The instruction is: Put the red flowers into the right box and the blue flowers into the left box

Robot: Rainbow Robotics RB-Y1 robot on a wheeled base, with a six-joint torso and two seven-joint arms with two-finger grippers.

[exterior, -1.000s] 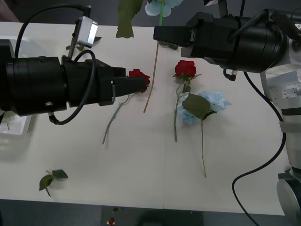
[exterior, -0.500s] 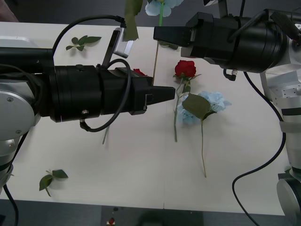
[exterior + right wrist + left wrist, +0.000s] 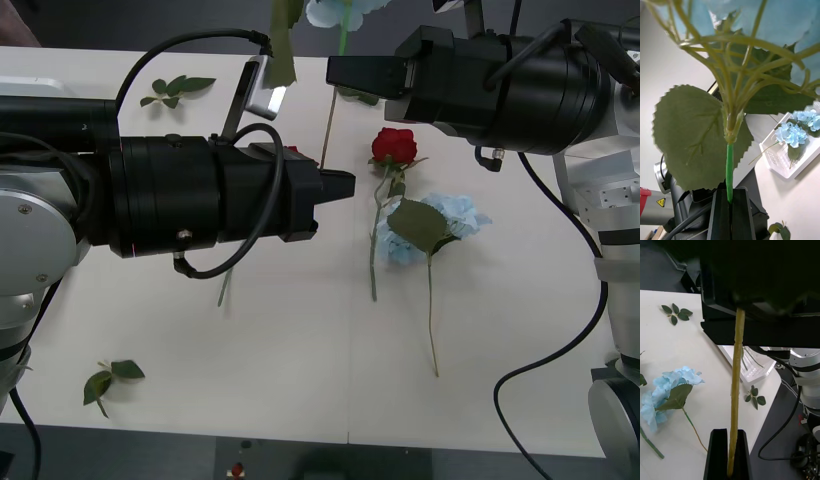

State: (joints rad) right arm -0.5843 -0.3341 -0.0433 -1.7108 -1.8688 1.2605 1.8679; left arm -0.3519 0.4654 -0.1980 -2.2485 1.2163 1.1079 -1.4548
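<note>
My right gripper (image 3: 336, 72) is shut on the upper stem of a blue flower (image 3: 335, 12), held high over the table's far side; in its wrist view the green stem (image 3: 729, 168) runs between the black fingers. The stem's pale lower end (image 3: 735, 390) sits between the shut fingers of my left gripper (image 3: 345, 185). One red flower (image 3: 394, 145) lies on the table, and another (image 3: 293, 152) peeks out behind the left arm. A second blue flower (image 3: 445, 220) lies beside the first rose. The left box (image 3: 788, 152) holds blue flowers. The right box (image 3: 752, 365) holds stems.
Loose green leaf sprigs lie at the far left (image 3: 178, 87) and the near left (image 3: 110, 378) of the white table (image 3: 300, 380). The bulky left arm (image 3: 170, 195) spans the table's left half. A black cable (image 3: 560, 350) hangs at the right.
The left arm has swung right, off the rose by its tip and over to the hanging stem. Its tip now sits at the stem's lower end. The right arm has held still.
</note>
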